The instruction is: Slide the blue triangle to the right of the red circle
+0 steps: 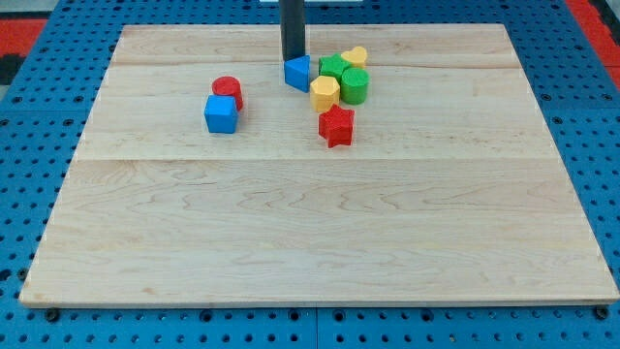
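Counting eight small blocks on the pale wooden board [320, 233]: two blue, two red, two yellow, and two green. Blue triangle block [297, 73], small, glossy wedge, well right of the red circle block [228, 90]. My tip [293, 58] touching its top edge; no fingers here.

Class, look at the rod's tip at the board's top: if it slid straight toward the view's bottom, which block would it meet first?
My tip sits just behind the blue triangular block, apparently touching it, so it would likely push that block first.

Blue triangle [297, 73], red circle [228, 90], pale wooden board [310, 223], dark rod [293, 27]
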